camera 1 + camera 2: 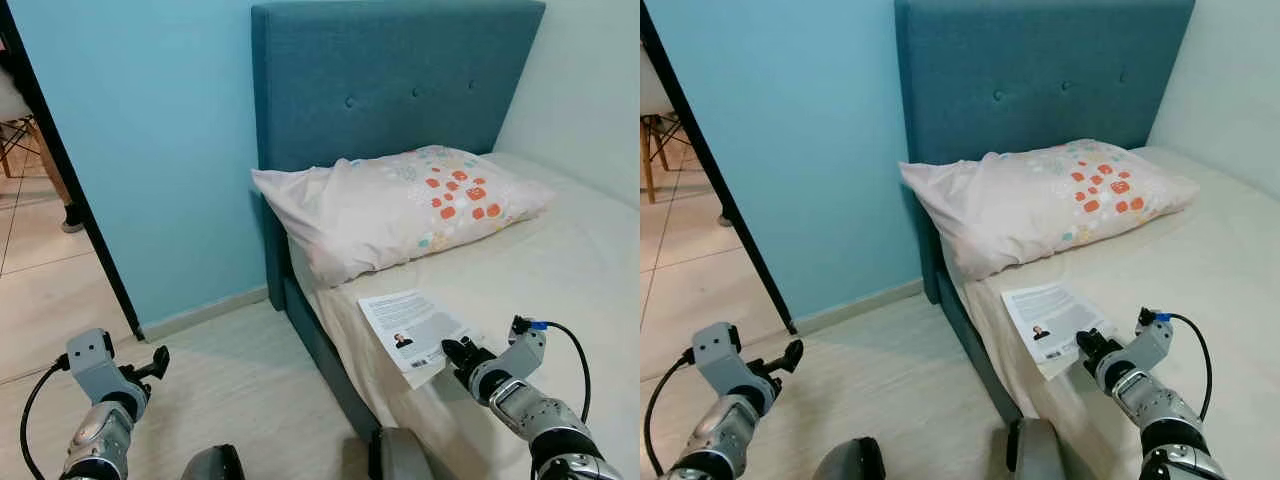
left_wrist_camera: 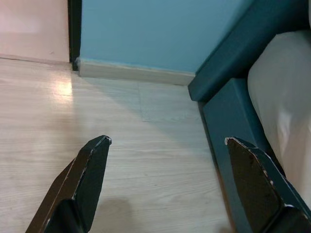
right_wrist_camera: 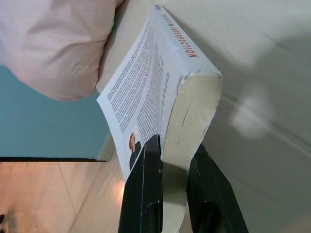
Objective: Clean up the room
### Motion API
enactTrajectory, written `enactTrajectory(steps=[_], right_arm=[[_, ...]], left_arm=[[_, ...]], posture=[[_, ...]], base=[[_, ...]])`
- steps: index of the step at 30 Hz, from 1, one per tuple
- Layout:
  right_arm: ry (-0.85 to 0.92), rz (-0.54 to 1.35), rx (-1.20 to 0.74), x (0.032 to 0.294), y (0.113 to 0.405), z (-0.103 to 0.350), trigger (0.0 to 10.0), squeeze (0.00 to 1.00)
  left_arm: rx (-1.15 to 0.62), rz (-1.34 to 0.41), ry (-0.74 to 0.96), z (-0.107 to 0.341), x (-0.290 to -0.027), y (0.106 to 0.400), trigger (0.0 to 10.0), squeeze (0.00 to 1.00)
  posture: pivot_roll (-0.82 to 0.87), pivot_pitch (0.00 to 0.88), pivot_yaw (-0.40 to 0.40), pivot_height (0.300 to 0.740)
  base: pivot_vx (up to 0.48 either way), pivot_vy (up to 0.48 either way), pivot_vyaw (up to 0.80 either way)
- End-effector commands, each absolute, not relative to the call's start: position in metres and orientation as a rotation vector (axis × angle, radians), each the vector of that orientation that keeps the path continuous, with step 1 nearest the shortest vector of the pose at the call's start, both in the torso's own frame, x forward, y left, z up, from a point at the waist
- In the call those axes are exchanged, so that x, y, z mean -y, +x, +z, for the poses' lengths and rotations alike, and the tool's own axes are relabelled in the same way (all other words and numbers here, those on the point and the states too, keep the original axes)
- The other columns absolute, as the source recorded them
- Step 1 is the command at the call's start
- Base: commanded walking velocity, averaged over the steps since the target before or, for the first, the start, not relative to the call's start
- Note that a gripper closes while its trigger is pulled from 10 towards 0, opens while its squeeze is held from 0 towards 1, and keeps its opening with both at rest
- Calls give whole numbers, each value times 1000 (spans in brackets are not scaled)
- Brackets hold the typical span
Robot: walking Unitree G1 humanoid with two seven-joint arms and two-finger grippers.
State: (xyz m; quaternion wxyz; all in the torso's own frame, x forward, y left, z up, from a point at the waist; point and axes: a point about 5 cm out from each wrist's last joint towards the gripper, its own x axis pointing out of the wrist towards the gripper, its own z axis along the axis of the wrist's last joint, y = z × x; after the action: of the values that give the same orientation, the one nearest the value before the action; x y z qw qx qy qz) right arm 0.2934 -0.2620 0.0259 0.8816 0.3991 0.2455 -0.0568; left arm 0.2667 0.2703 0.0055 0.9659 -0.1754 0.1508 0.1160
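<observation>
Your right hand (image 3: 167, 160) is at the near edge of the bed (image 1: 580, 250), clenched on a white paperback book (image 1: 415, 328): in the right wrist view one black finger (image 3: 146, 184) lies on the printed back cover and the other finger (image 3: 206, 189) on the opposite side, with the page block pinched between them at the book's near corner. The book rests on the cream sheet near the mattress edge, back cover up, showing blocks of small text and a small portrait photo; red lettering runs along its spine (image 3: 177, 36). In the head views the book lies just beside the lower edge of the pillow (image 1: 400, 205), apart from it. The pillow is pale pink with an orange and teal spotted patch toward its far end, and it leans against the teal upholstered headboard (image 1: 400, 70). The teal bed frame (image 1: 315, 345) runs below the mattress down to the pale wood-look floor (image 1: 230, 370). Your left hand (image 2: 167, 145) hovers above that floor beside the bed, released, its two black fingers (image 2: 92, 165) spread wide with nothing between them; the left wrist view looks past them to the skirting board (image 2: 131, 73) under the light blue wall (image 1: 160, 130). At the left of the head views a dark door frame (image 1: 70, 170) borders the wall, and beyond it lie tiles and the wooden legs of a chair (image 1: 25, 140).
</observation>
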Motion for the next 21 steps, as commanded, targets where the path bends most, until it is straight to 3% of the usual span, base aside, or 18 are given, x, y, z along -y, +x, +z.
enactTrajectory(steps=[1, 4, 8, 21], right_arm=[[740, -127, -566, 263, 295, 25, 10000, 0], [696, -129, -578, 265, 296, 27, 10000, 0], [468, -118, -607, 275, 303, 35, 10000, 0], [392, -221, -491, 290, 321, 62, 10000, 0]], left_arm=[[-312, 214, -310, 5, -275, 262, 10000, 0], [-313, 206, -304, 5, -275, 261, 10000, 0], [-311, 170, -283, 3, -275, 256, 10000, 0], [-341, 96, -228, -7, -273, 238, 10000, 0]], posture=[[3, 52, -8, 507], [3, 52, -8, 507], [28, 114, 2, 507], [63, 185, 7, 507]], base=[[0, 0, 0], [0, 0, 0], [0, 0, 0], [0, 0, 0]])
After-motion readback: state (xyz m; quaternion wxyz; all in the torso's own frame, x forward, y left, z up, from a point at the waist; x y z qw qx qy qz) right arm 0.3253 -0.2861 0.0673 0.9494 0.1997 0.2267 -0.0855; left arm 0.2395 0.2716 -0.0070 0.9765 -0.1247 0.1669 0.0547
